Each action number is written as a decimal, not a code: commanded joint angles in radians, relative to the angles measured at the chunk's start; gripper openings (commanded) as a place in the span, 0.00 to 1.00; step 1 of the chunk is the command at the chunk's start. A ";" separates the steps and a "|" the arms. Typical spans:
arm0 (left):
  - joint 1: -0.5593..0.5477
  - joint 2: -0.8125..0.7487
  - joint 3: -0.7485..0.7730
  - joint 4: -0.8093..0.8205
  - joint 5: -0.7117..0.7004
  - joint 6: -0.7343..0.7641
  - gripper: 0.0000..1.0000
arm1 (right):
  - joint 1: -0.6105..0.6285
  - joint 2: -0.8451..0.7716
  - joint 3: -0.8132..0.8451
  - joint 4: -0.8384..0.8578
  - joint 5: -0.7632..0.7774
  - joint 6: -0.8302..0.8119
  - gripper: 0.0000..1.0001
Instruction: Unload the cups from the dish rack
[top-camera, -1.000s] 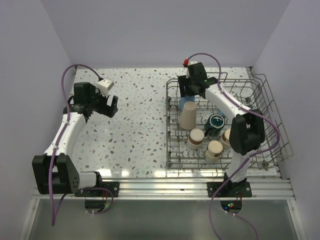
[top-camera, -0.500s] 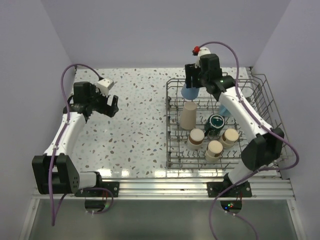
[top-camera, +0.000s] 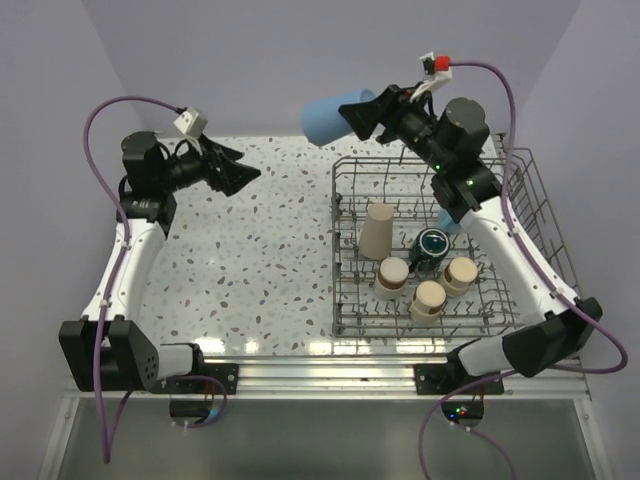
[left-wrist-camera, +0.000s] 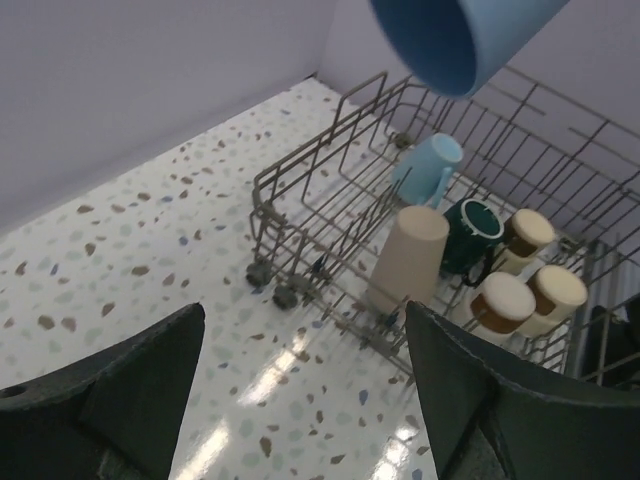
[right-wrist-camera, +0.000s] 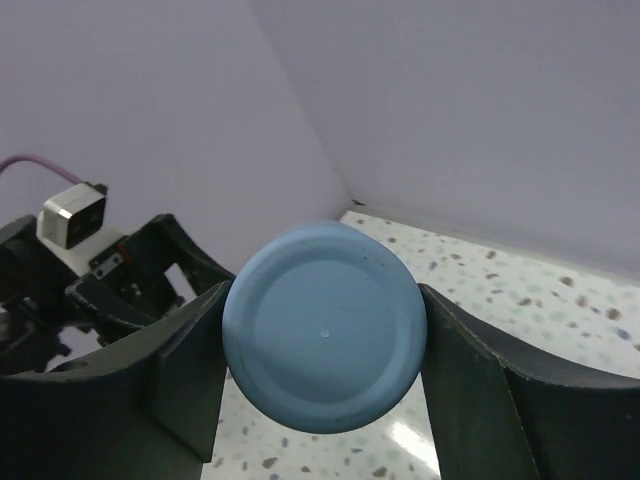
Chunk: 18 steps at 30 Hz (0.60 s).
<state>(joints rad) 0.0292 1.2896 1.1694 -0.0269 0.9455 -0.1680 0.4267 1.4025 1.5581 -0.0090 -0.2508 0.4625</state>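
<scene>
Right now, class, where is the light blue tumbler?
In the top view, the light blue tumbler is held sideways in the air by the right gripper, near the far left corner of the dish rack, its mouth facing the left gripper.

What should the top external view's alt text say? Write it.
The right gripper holds a light blue tumbler sideways in the air, pointing toward the open left gripper above a speckled table. Other cups sit in the wire dish rack.

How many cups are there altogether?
7. One blue tumbler is held aloft by the right gripper; six sit in the rack: beige tumbler, blue mug, teal mug, three short beige cups. Others may be hidden.
</scene>
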 joint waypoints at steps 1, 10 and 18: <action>-0.012 -0.021 -0.030 0.413 0.182 -0.367 0.85 | 0.061 0.041 -0.003 0.268 -0.117 0.162 0.13; -0.015 -0.013 -0.074 0.772 0.205 -0.685 0.87 | 0.138 0.098 0.010 0.337 -0.107 0.206 0.11; -0.021 0.000 -0.060 0.823 0.182 -0.723 0.84 | 0.168 0.131 0.014 0.342 -0.123 0.222 0.11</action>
<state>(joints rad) 0.0158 1.2888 1.1011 0.6773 1.1221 -0.8246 0.5850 1.5249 1.5555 0.2695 -0.3584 0.6601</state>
